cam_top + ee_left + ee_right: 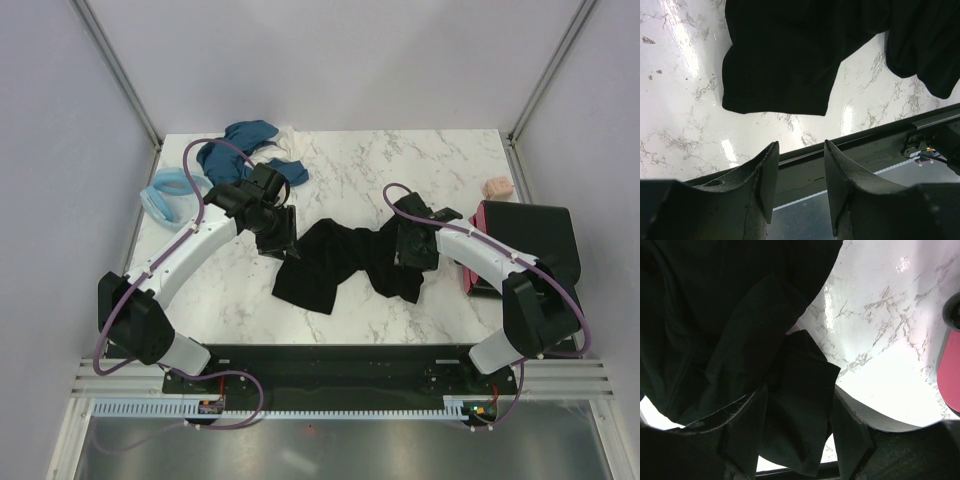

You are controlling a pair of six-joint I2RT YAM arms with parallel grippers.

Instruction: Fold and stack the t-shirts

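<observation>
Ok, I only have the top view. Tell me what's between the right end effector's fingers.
Observer: Right wrist view: a fold of the black shirt lies between the fingers of the right end effector, which stand apart.
Operator: Now check the left one.
Observer: The left end effector is open with nothing between its fingers. The black shirt ends beyond its tips, on the table.
</observation>
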